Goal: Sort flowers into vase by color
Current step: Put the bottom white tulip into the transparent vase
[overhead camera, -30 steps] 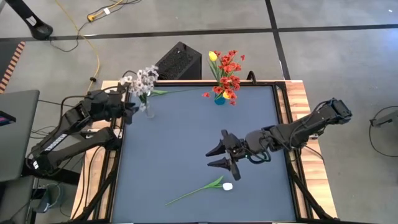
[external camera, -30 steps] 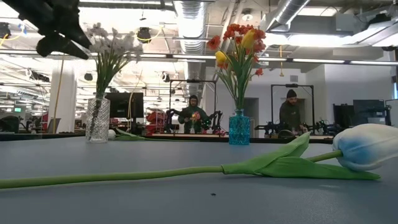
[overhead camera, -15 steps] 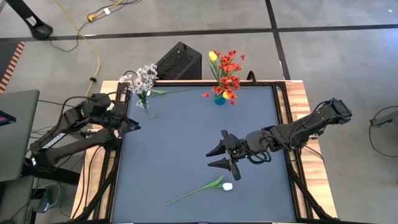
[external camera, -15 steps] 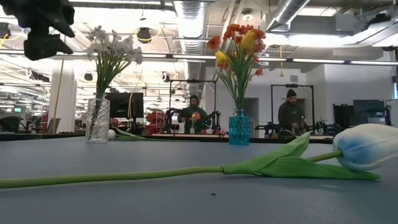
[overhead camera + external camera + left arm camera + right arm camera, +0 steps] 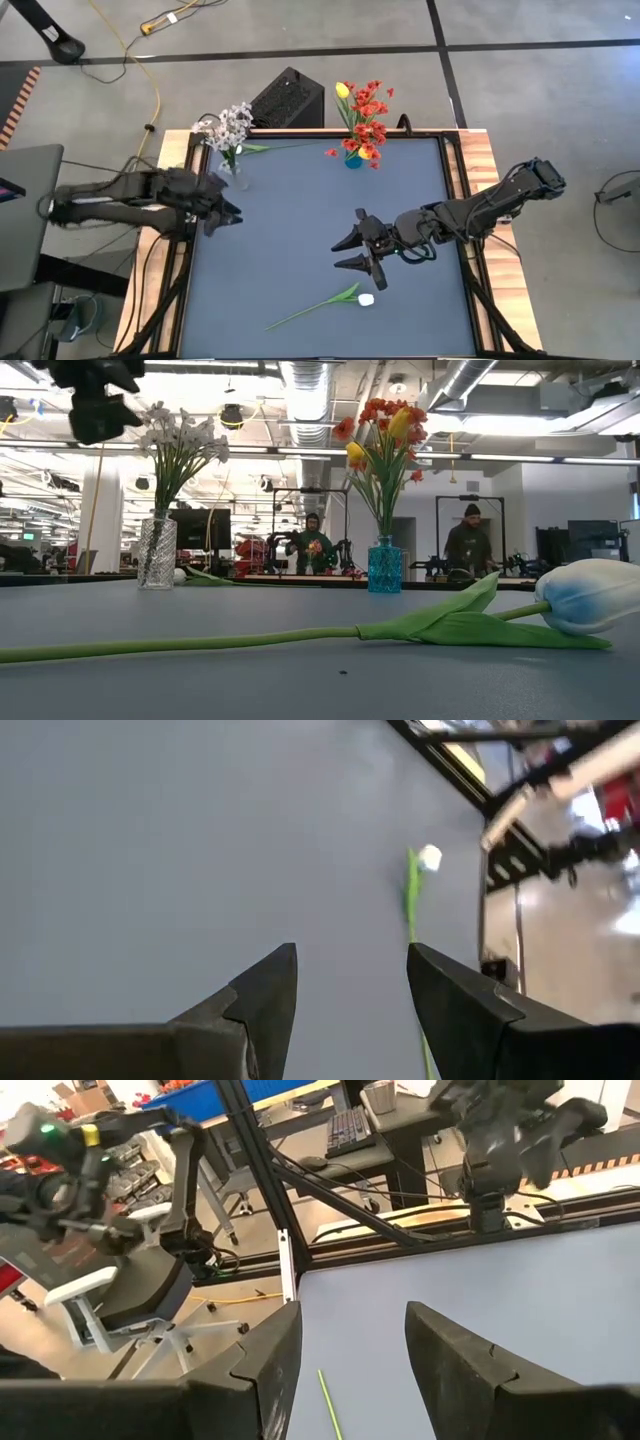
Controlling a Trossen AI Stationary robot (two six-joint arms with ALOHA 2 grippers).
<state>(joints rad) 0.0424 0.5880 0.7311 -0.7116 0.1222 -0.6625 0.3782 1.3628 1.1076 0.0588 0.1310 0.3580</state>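
Observation:
A white tulip (image 5: 340, 297) lies flat on the blue table near its near edge, bud (image 5: 590, 595) to the right; it also shows in the left wrist view as the tulip (image 5: 412, 895). A clear vase (image 5: 238, 180) of whitish sprigs (image 5: 232, 125) stands at the far left. A blue vase (image 5: 353, 159) holds red and yellow flowers (image 5: 365, 108) at the far edge. One more green stem (image 5: 272, 148) lies behind the clear vase. My left gripper (image 5: 225, 215) hovers open near the left edge. My right gripper (image 5: 350, 252) waits open just beyond the tulip.
A black box (image 5: 290, 97) sits beyond the far edge and a laptop (image 5: 25, 215) beyond the left. Wooden rails (image 5: 480, 150) border the table. Bare blue surface (image 5: 290, 230) lies between the two grippers. Two people (image 5: 310, 540) stand in the room far behind.
My left gripper has swung away from the clear vase toward the near edge and slightly toward the table's middle. The vases, the flowers and the right arm have kept still.

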